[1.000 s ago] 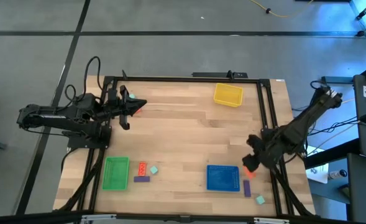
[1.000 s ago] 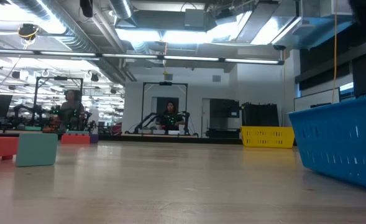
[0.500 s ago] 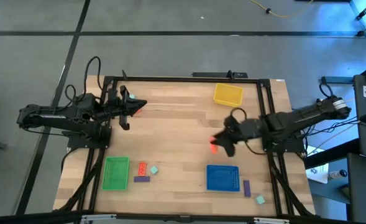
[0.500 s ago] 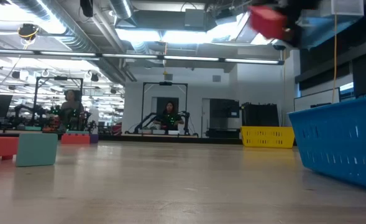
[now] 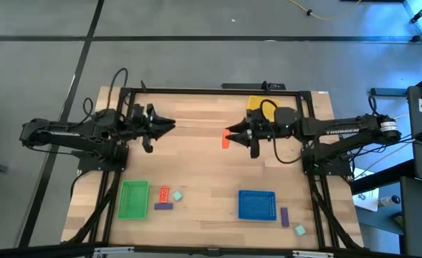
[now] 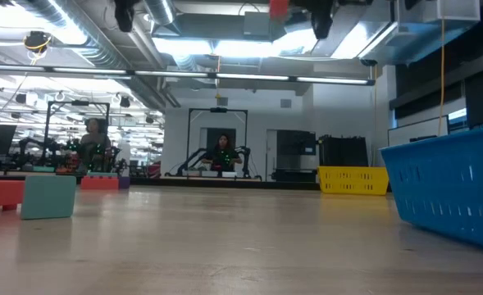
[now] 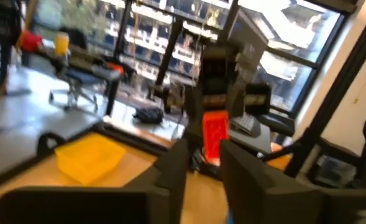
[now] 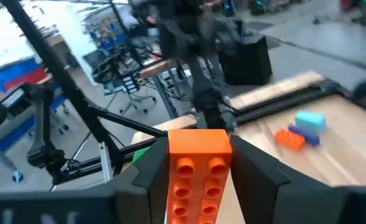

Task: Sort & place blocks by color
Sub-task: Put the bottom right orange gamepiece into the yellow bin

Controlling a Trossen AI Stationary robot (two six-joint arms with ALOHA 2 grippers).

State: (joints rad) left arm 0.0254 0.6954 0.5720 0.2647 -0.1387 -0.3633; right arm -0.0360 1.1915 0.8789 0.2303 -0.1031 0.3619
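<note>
My right gripper (image 5: 230, 135) hangs high over the table's far middle, pointing level toward the left edge, shut on an orange-red block (image 8: 198, 167). The same block (image 6: 279, 7) shows at the top of the low view. Facing it from the left, my left gripper (image 5: 170, 125) is open and empty, its fingers (image 7: 173, 171) apart. A red block (image 5: 163, 194), a mint one (image 5: 177, 194) and a purple one (image 5: 163, 206) lie by the green tray (image 5: 133, 198). A purple block (image 5: 284, 216) and a mint block (image 5: 299, 230) lie right of the blue tray (image 5: 257, 205). My right gripper pinches the orange-red block's two long sides (image 8: 170, 171) between its two fingers. The fingers come level from the table's right and lie across the block. The block's studded face is turned back toward my right wrist, it is held upright, and it is lifted clear of the table.
The yellow tray (image 5: 256, 105) sits at the far edge, partly under my right arm. Mint (image 8: 310, 119), orange (image 8: 289, 138) and purple blocks lie on the table near the left arm. A black frame rail (image 5: 211, 91) runs round the table. Bare wood lies mid-table.
My right gripper has swung from the near right corner beside the blue tray up and toward the far middle, carrying the orange-red block clear of the table. It has tipped from pointing down to level and rolled. My left gripper has opened.
</note>
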